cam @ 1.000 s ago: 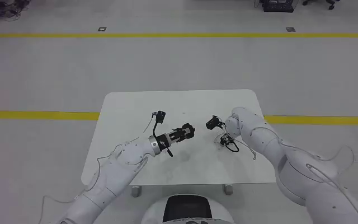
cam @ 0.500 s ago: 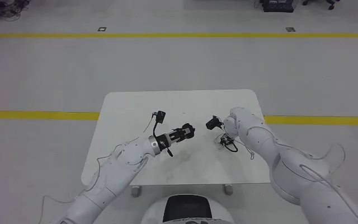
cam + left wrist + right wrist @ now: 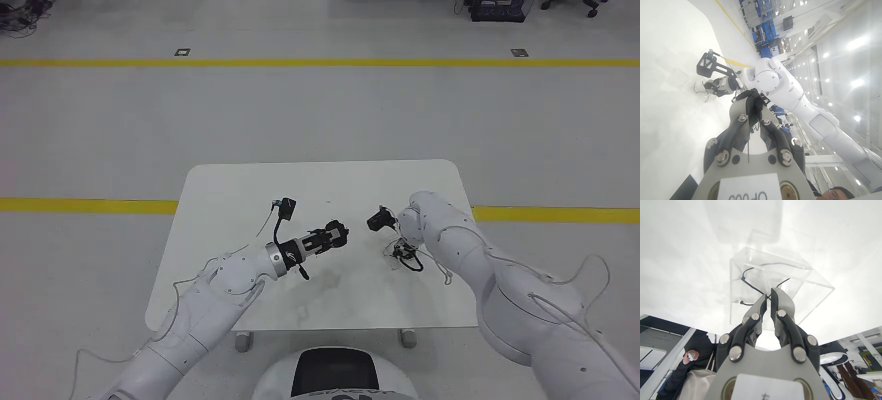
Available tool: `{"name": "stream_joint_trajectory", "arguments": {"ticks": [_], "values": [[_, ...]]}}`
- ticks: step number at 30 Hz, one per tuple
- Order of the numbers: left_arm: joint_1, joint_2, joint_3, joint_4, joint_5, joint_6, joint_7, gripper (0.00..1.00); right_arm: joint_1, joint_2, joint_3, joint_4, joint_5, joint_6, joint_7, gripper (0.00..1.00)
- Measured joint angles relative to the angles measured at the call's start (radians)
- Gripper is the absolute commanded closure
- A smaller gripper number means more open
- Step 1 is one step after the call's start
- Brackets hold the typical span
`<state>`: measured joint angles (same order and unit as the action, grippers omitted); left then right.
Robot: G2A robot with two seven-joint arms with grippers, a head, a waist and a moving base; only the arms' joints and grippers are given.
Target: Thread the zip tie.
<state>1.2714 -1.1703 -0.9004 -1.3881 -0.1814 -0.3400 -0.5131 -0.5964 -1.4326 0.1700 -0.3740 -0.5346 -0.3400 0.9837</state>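
Top view puts both arms over the white table (image 3: 220, 200), and we see the left gripper (image 3: 340, 236) near the middle and the right gripper (image 3: 398, 250) well apart from it, toward the table's right side.

From the right wrist view we see a clear box (image 3: 810, 291) on the table with the black tie (image 3: 751, 286) inside it. One strand runs from a small head near a box wall, and another comes from the opposite side. The two cross right at the right gripper's tips. Its jaws stand nearly closed, with a slim gap between the pads, and the crossing lies in that gap. We cannot tell whether the pads touch the tie.

From the left wrist view we see the left gripper's jaws closed, black pads pressed together. A thin black strand (image 3: 748, 151) runs out from between them toward the palm. We cannot tell whether it is another tie. This gripper hangs above the table, apart from the box.
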Motion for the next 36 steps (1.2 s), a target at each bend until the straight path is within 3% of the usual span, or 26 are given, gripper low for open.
{"name": "stream_joint_trajectory", "arguments": {"ticks": [10, 15, 24, 36], "values": [[0.0, 0.0, 0.0, 0.0, 0.0, 0.0, 0.0, 1.0, -0.002, -0.011, 0.0, 0.009, -0.01, 0.0, 0.002, 0.85], [0.0, 0.0, 0.0, 0.0, 0.0, 0.0, 0.0, 1.0, -0.004, -0.016, 0.0, 0.014, -0.009, 0.0, 0.003, 1.0], [0.0, 0.0, 0.0, 0.0, 0.0, 0.0, 0.0, 1.0, -0.001, -0.019, 0.001, 0.031, -0.001, 0.0, -0.003, 1.0], [0.0, 0.0, 0.0, 0.0, 0.0, 0.0, 0.0, 1.0, 0.007, 0.017, 0.009, 0.002, 0.027, 0.0, -0.03, 1.0]]}}
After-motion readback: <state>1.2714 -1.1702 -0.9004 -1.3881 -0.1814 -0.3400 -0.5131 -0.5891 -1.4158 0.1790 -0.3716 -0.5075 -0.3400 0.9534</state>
